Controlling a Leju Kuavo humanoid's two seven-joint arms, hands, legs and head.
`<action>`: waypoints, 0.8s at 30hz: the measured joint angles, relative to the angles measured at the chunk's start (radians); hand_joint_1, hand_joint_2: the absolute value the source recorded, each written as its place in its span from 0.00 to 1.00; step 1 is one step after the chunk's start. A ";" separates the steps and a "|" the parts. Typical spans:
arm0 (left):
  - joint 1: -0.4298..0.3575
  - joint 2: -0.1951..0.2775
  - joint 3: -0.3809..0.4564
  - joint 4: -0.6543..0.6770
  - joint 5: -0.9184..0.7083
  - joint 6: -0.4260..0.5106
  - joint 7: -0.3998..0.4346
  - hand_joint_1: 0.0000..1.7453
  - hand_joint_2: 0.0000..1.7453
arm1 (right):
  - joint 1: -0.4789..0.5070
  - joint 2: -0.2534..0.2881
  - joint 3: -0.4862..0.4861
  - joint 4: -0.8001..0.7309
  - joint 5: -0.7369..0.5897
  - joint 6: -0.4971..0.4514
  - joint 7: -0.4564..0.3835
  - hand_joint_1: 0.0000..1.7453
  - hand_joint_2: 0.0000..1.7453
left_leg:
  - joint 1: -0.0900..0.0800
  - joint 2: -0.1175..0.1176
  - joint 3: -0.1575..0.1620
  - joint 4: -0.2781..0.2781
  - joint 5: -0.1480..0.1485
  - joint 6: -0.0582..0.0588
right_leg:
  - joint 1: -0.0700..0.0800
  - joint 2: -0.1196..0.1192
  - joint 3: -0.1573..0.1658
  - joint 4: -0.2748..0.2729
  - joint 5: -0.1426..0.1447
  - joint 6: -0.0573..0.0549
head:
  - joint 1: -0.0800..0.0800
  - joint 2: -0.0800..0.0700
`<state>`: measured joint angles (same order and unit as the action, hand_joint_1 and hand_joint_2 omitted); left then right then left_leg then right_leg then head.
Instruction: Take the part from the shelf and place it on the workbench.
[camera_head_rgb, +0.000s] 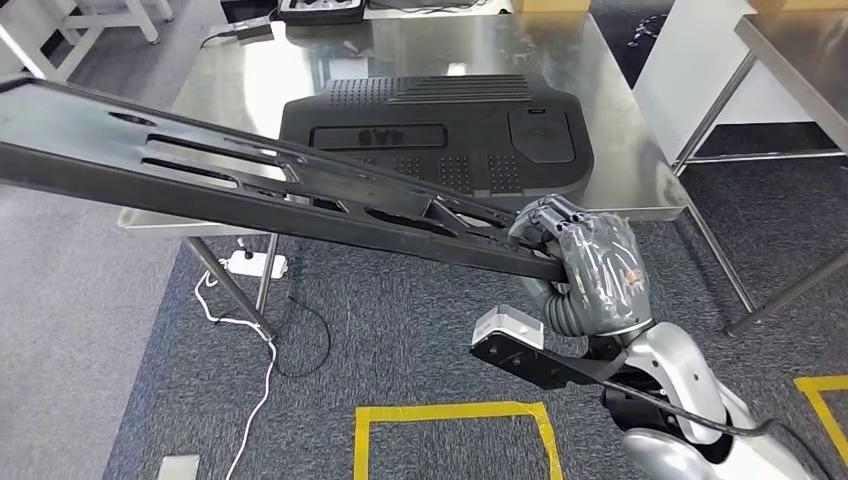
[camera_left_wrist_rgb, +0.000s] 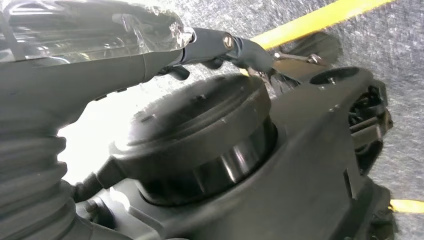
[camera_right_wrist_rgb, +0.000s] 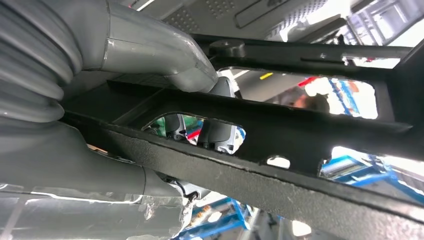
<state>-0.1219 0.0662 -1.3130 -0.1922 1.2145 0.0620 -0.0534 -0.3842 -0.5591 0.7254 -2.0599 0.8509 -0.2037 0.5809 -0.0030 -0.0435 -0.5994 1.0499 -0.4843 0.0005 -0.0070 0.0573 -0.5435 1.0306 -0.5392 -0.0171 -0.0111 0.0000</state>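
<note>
- Part (camera_head_rgb: 230, 190): a long black plastic frame with slots and cut-outs, running from the upper left of the head view down to the lower right, tilted, its high end at the left edge.
- My right hand (camera_head_rgb: 590, 265) grips the lower right end of it; fingers are wrapped over the top edge, and the hand is covered in clear film (it glints a bit in the light).
- In the right wrist view I see the grey thumb (camera_right_wrist_rgb: 165, 55) lying on one face of the part (camera_right_wrist_rgb: 280, 150) and darker fingers (camera_right_wrist_rgb: 217, 135) showing through a cut-out on the other side, so the frame is clamped between them.
- The part hangs in front of the workbench (camera_head_rgb: 640, 170), a steel table in the upper middle of the head view; its held end sits just past the table's near edge, above the grey carpet.
- On the workbench lies another black panel (camera_head_rgb: 440, 140), wide and flat, with vent grilles.
- Yellow tape (camera_head_rgb: 450, 412) marks a square on the floor at the bottom centre.
- A white power strip (camera_head_rgb: 255, 265) lies under the table by its left leg.
- My left hand (camera_left_wrist_rgb: 90, 65): the wrist view is crowded and blurred, and I cannot tell how its fingers stand.
</note>
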 joint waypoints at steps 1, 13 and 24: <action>0.000 0.000 0.000 0.000 0.000 0.000 0.000 0.00 1.00 | -0.002 0.000 0.000 0.001 -0.002 0.001 0.000 1.00 1.00 | 0.000 0.004 0.004 -0.011 -0.002 0.003 | -0.002 0.007 -0.001 -0.002 0.000 0.007 | -0.001 0.000; 0.001 0.001 0.000 -0.001 0.002 -0.007 0.003 0.00 1.00 | -0.026 0.009 0.011 0.022 0.050 0.026 0.021 1.00 1.00 | 0.022 0.039 0.086 -0.042 -0.056 0.000 | -0.018 -0.063 -0.099 0.063 0.068 0.057 | 0.044 0.000; -0.001 0.001 0.000 -0.001 -0.002 -0.009 0.008 0.00 1.00 | -0.028 0.009 0.023 0.021 0.075 0.029 0.037 1.00 1.00 | 0.017 0.043 -0.074 0.259 -0.161 -0.032 | -0.004 -0.056 -0.038 0.009 0.026 -0.010 | 0.004 0.000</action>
<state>-0.1227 0.0675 -1.3130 -0.1934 1.2128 0.0528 -0.0456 -0.4123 -0.5501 0.7481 -2.0386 0.9262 -0.1746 0.6183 0.0144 -0.0003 -0.6732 1.3085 -0.6455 -0.0313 -0.0114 0.0008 -0.5816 1.0398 -0.5128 -0.0270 -0.0074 0.0000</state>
